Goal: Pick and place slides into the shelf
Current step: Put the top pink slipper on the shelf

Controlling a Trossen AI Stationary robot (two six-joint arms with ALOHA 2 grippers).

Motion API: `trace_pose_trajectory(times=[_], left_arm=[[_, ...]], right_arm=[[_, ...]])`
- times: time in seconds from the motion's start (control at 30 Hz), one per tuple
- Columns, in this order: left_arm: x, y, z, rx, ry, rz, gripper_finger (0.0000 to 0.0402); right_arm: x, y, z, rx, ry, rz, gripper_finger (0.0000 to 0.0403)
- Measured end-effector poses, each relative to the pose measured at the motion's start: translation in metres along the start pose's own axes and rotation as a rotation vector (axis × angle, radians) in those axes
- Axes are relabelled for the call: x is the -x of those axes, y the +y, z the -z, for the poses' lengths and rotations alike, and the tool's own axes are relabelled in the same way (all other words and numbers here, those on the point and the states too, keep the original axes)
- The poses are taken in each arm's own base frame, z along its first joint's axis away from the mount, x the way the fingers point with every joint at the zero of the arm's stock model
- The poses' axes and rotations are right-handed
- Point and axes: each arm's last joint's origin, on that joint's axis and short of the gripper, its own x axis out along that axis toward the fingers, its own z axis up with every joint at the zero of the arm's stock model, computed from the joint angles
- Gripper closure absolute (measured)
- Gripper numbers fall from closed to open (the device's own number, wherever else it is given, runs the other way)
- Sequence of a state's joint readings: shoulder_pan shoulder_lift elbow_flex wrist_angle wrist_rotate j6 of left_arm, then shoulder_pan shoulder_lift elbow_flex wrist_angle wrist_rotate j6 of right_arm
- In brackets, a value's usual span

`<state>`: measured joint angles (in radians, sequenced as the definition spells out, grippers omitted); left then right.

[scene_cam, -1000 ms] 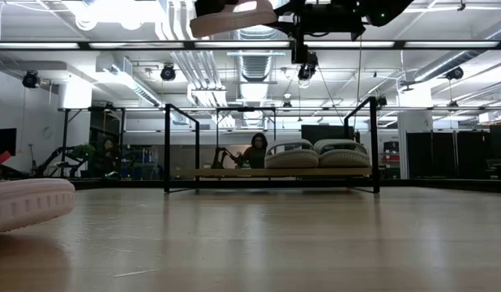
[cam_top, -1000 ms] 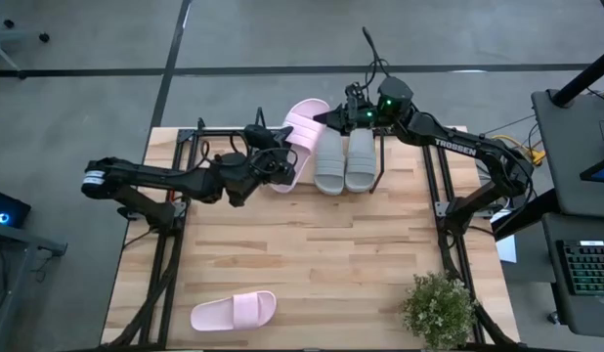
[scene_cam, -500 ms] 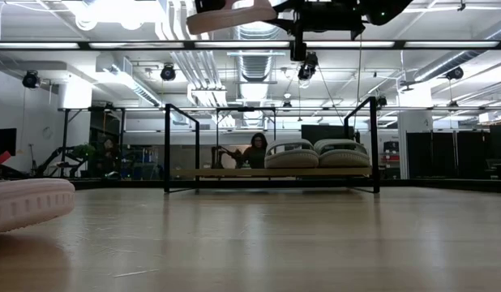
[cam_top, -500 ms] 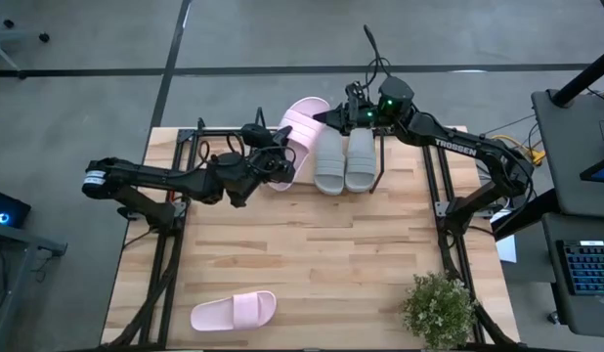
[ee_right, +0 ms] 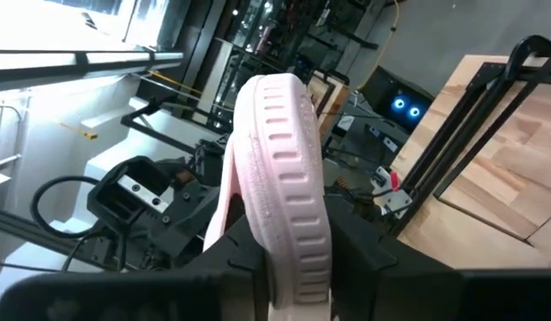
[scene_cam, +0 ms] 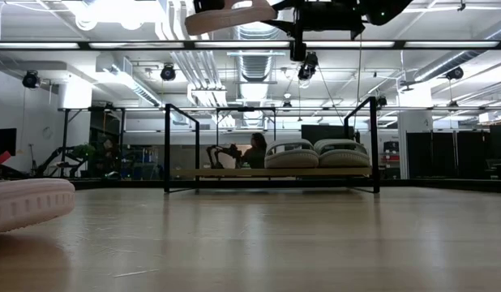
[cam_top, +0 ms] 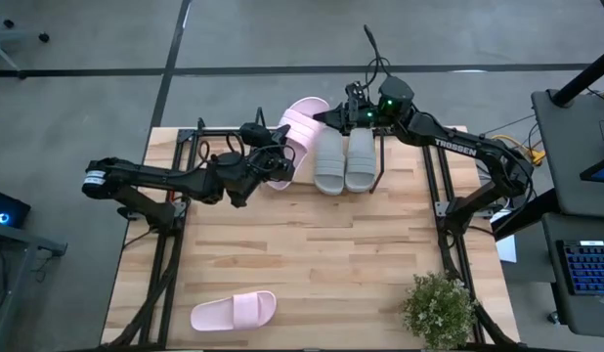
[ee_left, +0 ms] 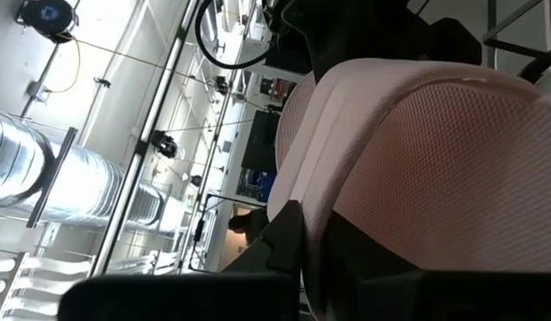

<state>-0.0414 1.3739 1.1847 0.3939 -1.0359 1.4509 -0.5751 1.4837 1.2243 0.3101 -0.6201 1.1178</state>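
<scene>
Right half of shelf [cam_top: 202,147] is taken by grey pair [cam_top: 343,161]; left half is bare but overhung by both arms with a raised pink slide [cam_top: 296,137].

**A:** What is the worktop [cam_top: 312,254] made of?

**B:** Pale butcher-block wood, smooth with a soft sheen. The shelf [scene_cam: 271,173] has a light wood board and thin matt black metal uprights.

**A:** And the slides?

**B:** Soft matt foam. The raised pink slide [ee_right: 280,169] has a ribbed sole edge, and its footbed shows a fine pebbled texture. The grey slides [cam_top: 344,161] look smooth and matt. The arms [cam_top: 458,152] are dark, matt metal or plastic.
</scene>
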Motion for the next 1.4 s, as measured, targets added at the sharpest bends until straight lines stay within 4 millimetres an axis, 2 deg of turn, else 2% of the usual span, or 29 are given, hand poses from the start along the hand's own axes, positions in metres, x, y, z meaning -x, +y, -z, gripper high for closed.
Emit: trace_pose_trajectory(times=[0.33, 0.7, 0.87, 1.17, 1.4], left_arm=[[0.0, 0.001, 0.0, 0.007, 0.003, -0.004, 0.0401], [0.0, 0.001, 0.002, 0.006, 0.049, -0.008, 0.0401], [0.0, 0.001, 0.003, 0.007, 0.078, -0.011, 0.0401], [0.0, 0.001, 0.004, 0.009, 0.116, -0.016, 0.0402], [0.0, 0.003, 0.004, 0.045, 0.154, -0.025, 0.0402]], right_arm=[[0.0, 0.004, -0.003, 0.048, -0.033, -0.03, 0.0314], [0.0, 0.004, -0.003, 0.052, -0.038, -0.026, 0.0228], [0.003, 0.002, -0.006, 0.111, -0.048, -0.019, 0.0203], [0.015, -0.005, -0.022, 0.268, -0.104, 0.013, 0.0195], [0.02, 0.01, -0.025, 0.416, -0.149, -0.059, 0.0195]])
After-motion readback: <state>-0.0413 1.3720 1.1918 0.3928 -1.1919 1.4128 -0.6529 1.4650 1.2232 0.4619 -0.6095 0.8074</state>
